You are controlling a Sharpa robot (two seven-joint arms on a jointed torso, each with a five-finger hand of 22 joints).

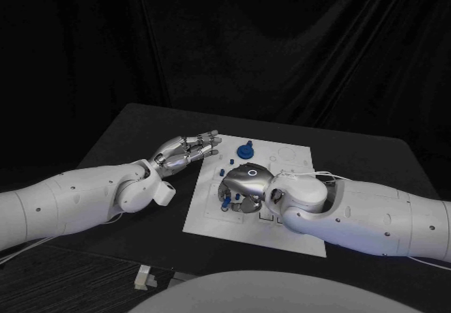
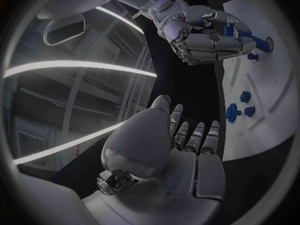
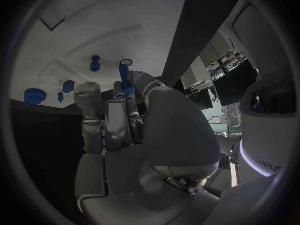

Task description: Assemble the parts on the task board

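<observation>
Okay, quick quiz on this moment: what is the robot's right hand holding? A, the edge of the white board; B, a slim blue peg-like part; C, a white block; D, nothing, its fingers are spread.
B: in the right wrist view the right hand pinches a slim blue part between its fingers, above the task board.

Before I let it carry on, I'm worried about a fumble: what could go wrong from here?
The right hand pinches a slim blue peg just at its fingertips over the white board; it could slip or tilt before seating. That hand hangs low over loose blue pieces and might knock them. The left hand hovers by the board's edge and could nudge it if it drops.
</observation>
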